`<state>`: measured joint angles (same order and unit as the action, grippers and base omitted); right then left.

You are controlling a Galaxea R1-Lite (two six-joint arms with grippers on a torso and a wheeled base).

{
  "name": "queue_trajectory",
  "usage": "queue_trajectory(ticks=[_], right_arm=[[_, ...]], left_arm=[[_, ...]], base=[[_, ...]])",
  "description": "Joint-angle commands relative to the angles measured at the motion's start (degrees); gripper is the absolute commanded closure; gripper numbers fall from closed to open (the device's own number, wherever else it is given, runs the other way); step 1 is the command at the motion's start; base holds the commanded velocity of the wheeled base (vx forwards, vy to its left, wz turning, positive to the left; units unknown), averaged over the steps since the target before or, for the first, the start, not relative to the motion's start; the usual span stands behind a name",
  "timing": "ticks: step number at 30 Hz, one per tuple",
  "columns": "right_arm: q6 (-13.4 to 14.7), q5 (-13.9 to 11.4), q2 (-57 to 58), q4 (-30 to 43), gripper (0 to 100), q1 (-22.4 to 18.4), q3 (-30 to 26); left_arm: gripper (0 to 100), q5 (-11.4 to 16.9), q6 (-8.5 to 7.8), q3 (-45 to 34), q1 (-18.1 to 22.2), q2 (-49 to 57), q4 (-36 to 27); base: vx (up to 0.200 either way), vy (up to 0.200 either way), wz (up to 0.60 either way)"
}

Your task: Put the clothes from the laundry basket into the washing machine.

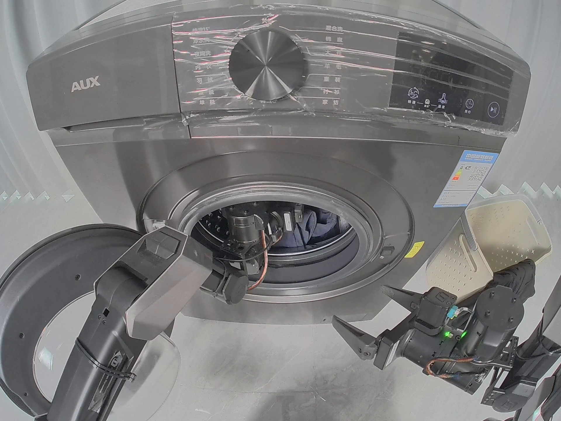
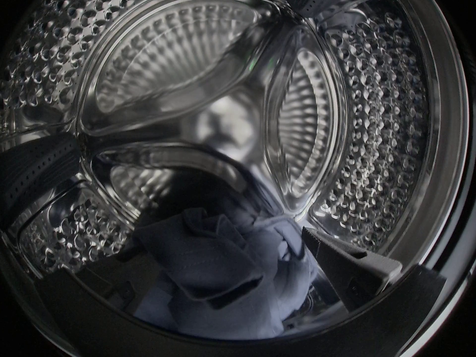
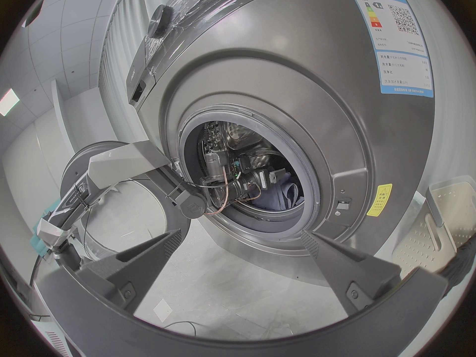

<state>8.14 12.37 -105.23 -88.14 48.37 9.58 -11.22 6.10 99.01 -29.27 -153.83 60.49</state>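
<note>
Sitting inside the drum (image 2: pixel 377 100) of the washing machine (image 1: pixel 117 165), the left hand (image 3: pixel 277 178) is past the door ring, its arm passing in through the round opening. Its fingers (image 2: pixel 347 268) look spread apart with nothing pinched between them, though one of them lies in deep shadow in the left wrist view, so that reading is less than certain. Just ahead of the fingers, a crumpled blue garment (image 2: pixel 213 273) lies at the bottom of the drum, against the perforated steel wall.

The right hand (image 1: pixel 359 305) is outside the machine, low and to the right of the opening, above the pale floor (image 1: pixel 263 369). Its two dark fingers are spread wide and hold nothing; they point toward the machine's front.

The machine's door (image 1: pixel 52 299) stands swung open on the left side. To the right of the machine, near its lower corner, the cream laundry basket (image 1: pixel 502 235) is tilted, its perforated walls and open mouth turned up toward the camera. The basket is well apart from the garment in the drum.
</note>
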Motion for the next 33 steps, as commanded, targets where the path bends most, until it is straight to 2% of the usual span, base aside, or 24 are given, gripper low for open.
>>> queue_trajectory(ticks=[1, 5, 21, 26, 29, 33], right_arm=[[-0.1, 0.0, 0.1, 0.0, 0, 0.1, 0.0], [-0.1, 0.1, 0.1, 0.0, 0, 0.1, 0.0], [-0.1, 0.1, 0.2, 0.1, 0, 0.0, 0.0], [-0.1, 0.1, 0.1, 0.1, 0, 0.0, 0.0], [0.0, 0.1, 0.1, 0.1, 0, 0.1, -0.1], [0.1, 0.1, 0.1, 0.1, 0, 0.1, -0.4]], left_arm=[[0, 0.1, -0.03, -7.6, -1.1, 4.0, 0.2], [0, 0.6, -0.12, -12.5, -1.8, 6.9, 0.9], [0, 0.8, -0.56, -20.9, -3.9, 15.7, 2.5], [0, 1.0, -1.26, -29.7, -5.8, 19.5, 4.9], [0, 2.4, -1.61, -37.7, -8.4, 22.1, 7.0], [0, 4.3, -3.63, -49.0, -12.4, 24.8, 11.7]], base=[[0.0, 0.0, 0.0], [0.0, 0.0, 0.0], [0.0, 0.0, 0.0], [0.0, 0.0, 0.0], [0.0, 0.0, 0.0], [0.0, 0.0, 0.0]])
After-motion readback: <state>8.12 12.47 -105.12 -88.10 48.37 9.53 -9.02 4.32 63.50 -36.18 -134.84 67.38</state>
